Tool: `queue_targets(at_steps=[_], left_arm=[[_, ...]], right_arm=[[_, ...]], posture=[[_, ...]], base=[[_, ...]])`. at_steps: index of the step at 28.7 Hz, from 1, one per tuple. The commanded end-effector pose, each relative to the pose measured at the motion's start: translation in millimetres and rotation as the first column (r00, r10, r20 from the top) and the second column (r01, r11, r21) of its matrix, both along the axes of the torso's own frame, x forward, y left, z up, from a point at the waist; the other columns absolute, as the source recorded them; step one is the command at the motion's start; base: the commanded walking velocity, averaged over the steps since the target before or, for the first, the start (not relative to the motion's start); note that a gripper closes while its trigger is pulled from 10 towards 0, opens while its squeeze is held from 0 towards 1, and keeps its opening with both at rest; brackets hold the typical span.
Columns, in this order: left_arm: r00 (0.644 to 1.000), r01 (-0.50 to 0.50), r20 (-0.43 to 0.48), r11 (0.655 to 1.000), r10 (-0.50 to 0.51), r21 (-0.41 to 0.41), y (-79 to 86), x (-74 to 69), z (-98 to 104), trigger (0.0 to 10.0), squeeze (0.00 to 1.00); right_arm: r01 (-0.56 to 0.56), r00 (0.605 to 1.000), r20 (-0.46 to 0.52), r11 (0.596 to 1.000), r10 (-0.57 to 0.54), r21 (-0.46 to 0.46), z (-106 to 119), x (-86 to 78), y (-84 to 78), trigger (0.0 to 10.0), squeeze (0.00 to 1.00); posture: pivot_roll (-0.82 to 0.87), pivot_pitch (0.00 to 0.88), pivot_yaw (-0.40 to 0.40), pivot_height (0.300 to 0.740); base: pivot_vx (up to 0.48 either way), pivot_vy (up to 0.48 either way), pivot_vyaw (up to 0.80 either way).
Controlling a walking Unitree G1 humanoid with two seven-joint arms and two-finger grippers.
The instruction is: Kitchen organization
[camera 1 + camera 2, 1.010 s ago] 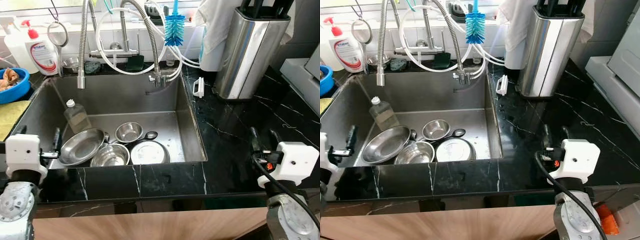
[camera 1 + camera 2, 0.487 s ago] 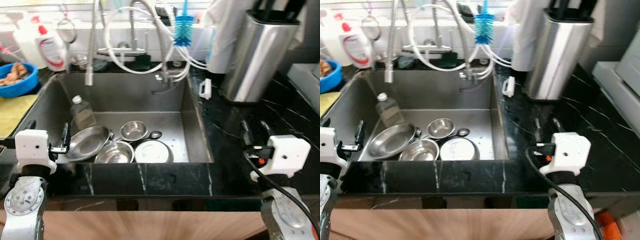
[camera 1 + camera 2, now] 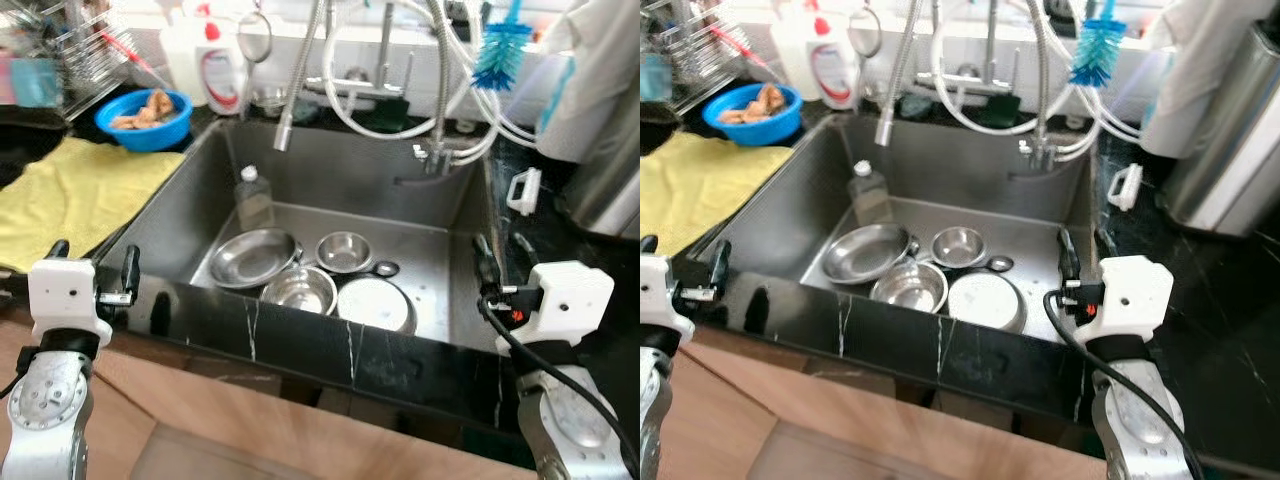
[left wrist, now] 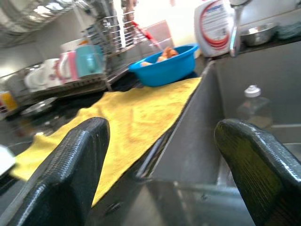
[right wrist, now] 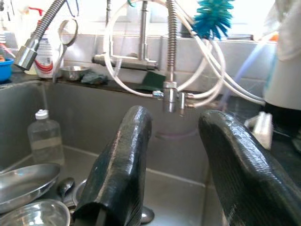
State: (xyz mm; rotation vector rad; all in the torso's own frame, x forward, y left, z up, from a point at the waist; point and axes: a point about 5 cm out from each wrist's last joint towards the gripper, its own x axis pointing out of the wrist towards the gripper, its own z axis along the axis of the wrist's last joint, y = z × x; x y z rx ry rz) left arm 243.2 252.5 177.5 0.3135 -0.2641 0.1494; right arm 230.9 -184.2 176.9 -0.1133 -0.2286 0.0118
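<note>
you see steel sink [image 3: 200,200] holding large steel bowl [image 3: 250,257], two smaller bowls [image 3: 298,289], white plate [image 3: 373,303] flat, ladle [image 3: 384,269], clear bottle [image 3: 253,198] upright by left wall.

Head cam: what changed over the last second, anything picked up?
Mostly the camera: it swung to the robot's left, bringing the yellow cloth and blue bowl further into view. The right pincer, open, now hangs over the sink's right edge rather than the counter. The left pincer is open too. Nothing gripped or released. The steel bowls, plastic bottle and sink stayed put.
</note>
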Motion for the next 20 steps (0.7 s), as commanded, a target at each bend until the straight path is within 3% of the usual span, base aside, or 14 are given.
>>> queue_targets(at_steps=[1,20], left_arm=[[1.000,0.001,0.010,1.000,-0.001,0.015,-2.1,0.2,3.3,10.0,0.00],[1.000,-0.007,0.027,1.000,0.008,-0.011,-6.7,2.1,4.5,10.0,0.00]], right_arm=[[-0.004,1.000,0.011,1.000,0.004,-0.004,3.2,1.9,1.4,10.0,0.00],[-0.006,1.000,0.012,1.000,0.006,-0.012,3.2,3.6,-1.9,10.0,0.00]], posture=[[0.05,0.080,0.017,0.740],[0.05,0.067,0.011,0.740]], base=[[0.000,0.000,0.80],[0.000,0.000,0.80]])
